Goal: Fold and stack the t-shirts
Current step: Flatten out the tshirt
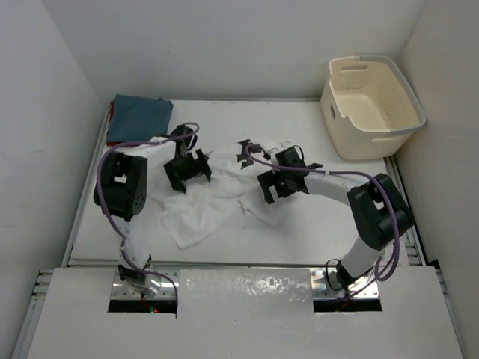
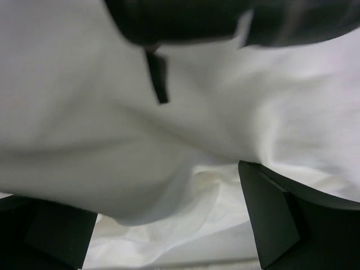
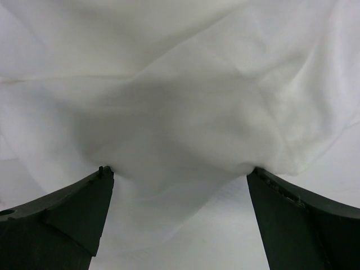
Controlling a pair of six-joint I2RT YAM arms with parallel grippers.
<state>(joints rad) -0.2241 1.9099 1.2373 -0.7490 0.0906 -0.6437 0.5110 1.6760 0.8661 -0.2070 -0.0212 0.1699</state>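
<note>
White t-shirt (image 1: 198, 217), crumpled mid-table, is straddled by L gripper (image 1: 188, 179) & R gripper (image 1: 274, 191); both are held wide apart, cloth unclamped.

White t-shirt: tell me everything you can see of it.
The white t-shirt is soft cloth with a black print, unfolded, crumpled into a wrinkled heap on the table near its middle and spreading from near left toward far right. The left tool and right tool are both open and low over it, one toward each end. Both wrist views show its cloth bunched between the open fingers.
</note>
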